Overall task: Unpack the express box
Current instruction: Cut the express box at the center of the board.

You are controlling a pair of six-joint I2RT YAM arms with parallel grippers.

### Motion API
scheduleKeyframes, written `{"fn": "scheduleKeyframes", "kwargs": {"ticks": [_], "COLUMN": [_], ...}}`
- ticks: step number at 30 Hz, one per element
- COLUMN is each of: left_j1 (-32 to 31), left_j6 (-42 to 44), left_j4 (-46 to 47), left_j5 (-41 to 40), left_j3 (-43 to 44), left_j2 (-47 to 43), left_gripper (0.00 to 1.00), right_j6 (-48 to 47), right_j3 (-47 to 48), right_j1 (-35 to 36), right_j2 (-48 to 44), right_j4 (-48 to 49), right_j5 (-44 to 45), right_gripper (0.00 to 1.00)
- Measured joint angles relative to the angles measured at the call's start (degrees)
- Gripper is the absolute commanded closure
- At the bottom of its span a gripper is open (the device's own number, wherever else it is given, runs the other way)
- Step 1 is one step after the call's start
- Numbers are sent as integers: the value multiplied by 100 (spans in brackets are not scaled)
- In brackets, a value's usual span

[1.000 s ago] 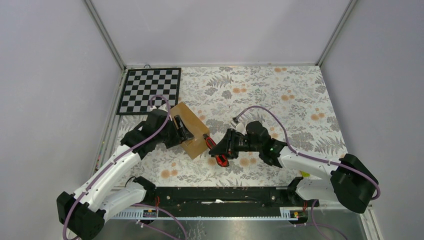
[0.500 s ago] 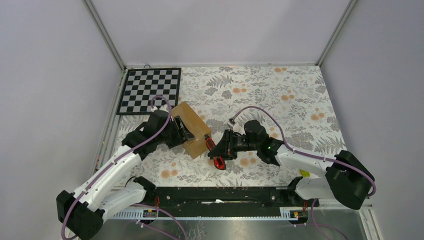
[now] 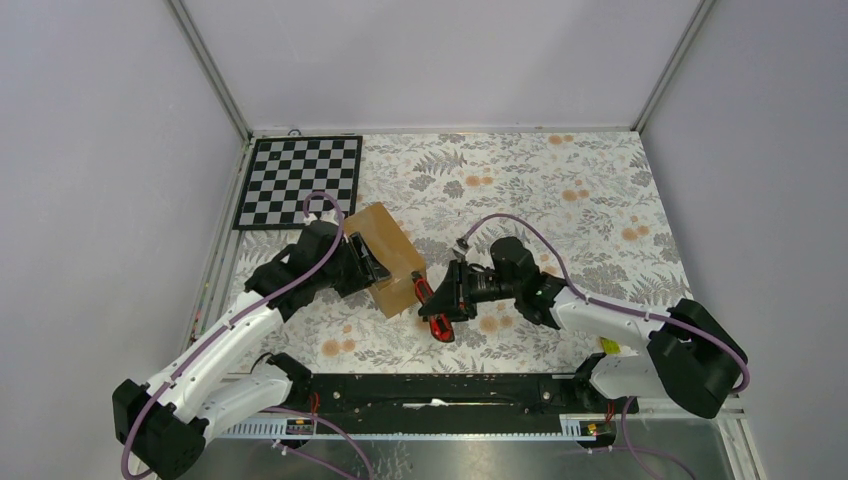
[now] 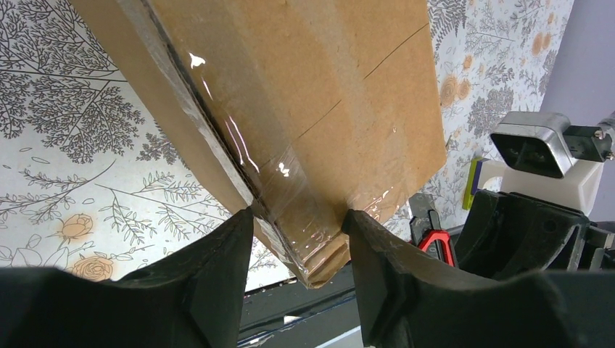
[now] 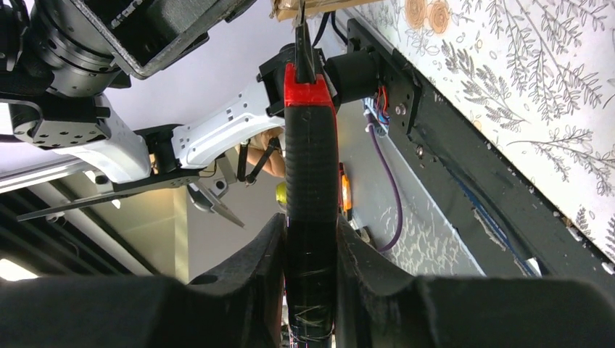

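The express box (image 3: 388, 252) is a brown taped carton held up left of centre above the floral table. In the left wrist view its taped near corner (image 4: 304, 94) sits between my left gripper's (image 4: 297, 221) fingers, and both pads press on it. From above, the left gripper (image 3: 366, 268) is at the box's left side. My right gripper (image 3: 456, 290) is shut on the black grip of a red-handled cutter (image 3: 432, 308). The cutter (image 5: 310, 152) points at the box's lower right corner, its blade tip close to the cardboard edge. The cutter's red end (image 4: 434, 239) also shows beyond the box.
A checkerboard mat (image 3: 300, 180) lies at the back left of the table. The black base rail (image 3: 430, 390) runs along the near edge. Grey walls enclose the table on three sides.
The left fingers have drawn in onto the box's corner, and the box has turned slightly. The right gripper has moved the cutter only slightly.
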Motion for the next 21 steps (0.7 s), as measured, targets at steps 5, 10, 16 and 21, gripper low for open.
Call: {"fn": "scheduleKeyframes", "kwargs": {"ticks": [5, 10, 16, 21], "left_j1": [-11, -20, -20, -24], "left_j6": [0, 2, 9, 33], "left_j4": [11, 0, -37, -105], "left_j5": [4, 0, -17, -20], "left_j3": [0, 0, 2, 55], "left_j2": [0, 0, 0, 0], "left_gripper": [45, 41, 38, 35], "right_j6": [44, 59, 33, -164], "right_j3": [-2, -35, -35, -33], "right_j1": [-201, -385, -426, -426], "right_j2": [-33, -190, -284, -286], "right_j4": [-33, 11, 79, -179], "right_j5": [-304, -575, -743, -739], "right_gripper": [100, 100, 100, 100]}}
